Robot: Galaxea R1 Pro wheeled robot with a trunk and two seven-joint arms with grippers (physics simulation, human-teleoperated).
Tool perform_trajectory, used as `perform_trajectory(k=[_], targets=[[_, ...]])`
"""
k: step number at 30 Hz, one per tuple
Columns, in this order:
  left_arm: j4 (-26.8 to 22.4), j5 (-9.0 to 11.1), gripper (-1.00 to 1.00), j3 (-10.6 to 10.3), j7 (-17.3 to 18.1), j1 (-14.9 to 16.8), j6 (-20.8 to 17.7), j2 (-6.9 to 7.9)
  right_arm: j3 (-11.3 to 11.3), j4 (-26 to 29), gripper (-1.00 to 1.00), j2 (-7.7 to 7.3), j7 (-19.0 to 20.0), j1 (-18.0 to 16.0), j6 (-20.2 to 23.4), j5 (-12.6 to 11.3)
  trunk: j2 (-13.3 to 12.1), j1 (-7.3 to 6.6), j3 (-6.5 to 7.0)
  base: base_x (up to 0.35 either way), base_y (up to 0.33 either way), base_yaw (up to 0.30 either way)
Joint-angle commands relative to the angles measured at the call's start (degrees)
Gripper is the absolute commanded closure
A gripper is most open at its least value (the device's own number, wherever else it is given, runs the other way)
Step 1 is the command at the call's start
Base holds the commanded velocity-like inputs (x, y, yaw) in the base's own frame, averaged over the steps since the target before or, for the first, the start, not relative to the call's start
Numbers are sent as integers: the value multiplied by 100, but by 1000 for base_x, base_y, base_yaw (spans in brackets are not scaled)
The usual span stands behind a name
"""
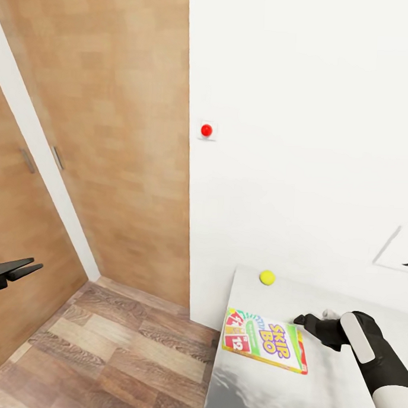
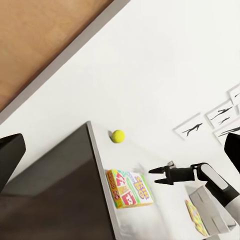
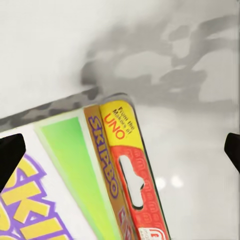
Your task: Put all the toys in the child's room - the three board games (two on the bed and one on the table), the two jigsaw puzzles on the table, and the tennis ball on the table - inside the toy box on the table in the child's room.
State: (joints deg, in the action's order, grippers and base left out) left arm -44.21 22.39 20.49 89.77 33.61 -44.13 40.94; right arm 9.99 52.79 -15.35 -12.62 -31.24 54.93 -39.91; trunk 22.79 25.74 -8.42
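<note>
The green-white SKIP-BO board game (image 1: 264,340) lies flat near the left end of the grey table (image 1: 249,396). My right gripper (image 1: 300,320) hovers open just over the box's right end; in the right wrist view the box's red and yellow edge (image 3: 125,170) sits between the spread fingers. The tennis ball (image 1: 266,277) rests further back near the wall, apart from the box. In the left wrist view I see the ball (image 2: 118,136), the box (image 2: 129,188), the right gripper (image 2: 157,176) and the light grey toy box (image 2: 212,205) behind the arm. My left gripper (image 1: 36,264) hangs open over the floor, far left.
A brown wooden door (image 1: 112,134) stands left of the white wall, which carries a red round knob (image 1: 206,130). Wood-plank floor (image 1: 114,354) lies between the door and the table's end. Black silhouette posters (image 2: 192,131) hang on the wall above the table.
</note>
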Motion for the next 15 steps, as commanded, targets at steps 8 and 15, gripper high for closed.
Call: perform_trajectory(k=[8, 15], targets=[[0, -1, -100, -1, 23, 5, -61, 2, 3, 4, -100, 4, -50, -5, 18, -60, 13, 4, -40, 15, -18, 0], [0, -2, -100, -1, 23, 5, -61, 2, 1, 3, -100, 5, -46, -5, 21, -66, 13, 4, -84, 3, 63, 0]])
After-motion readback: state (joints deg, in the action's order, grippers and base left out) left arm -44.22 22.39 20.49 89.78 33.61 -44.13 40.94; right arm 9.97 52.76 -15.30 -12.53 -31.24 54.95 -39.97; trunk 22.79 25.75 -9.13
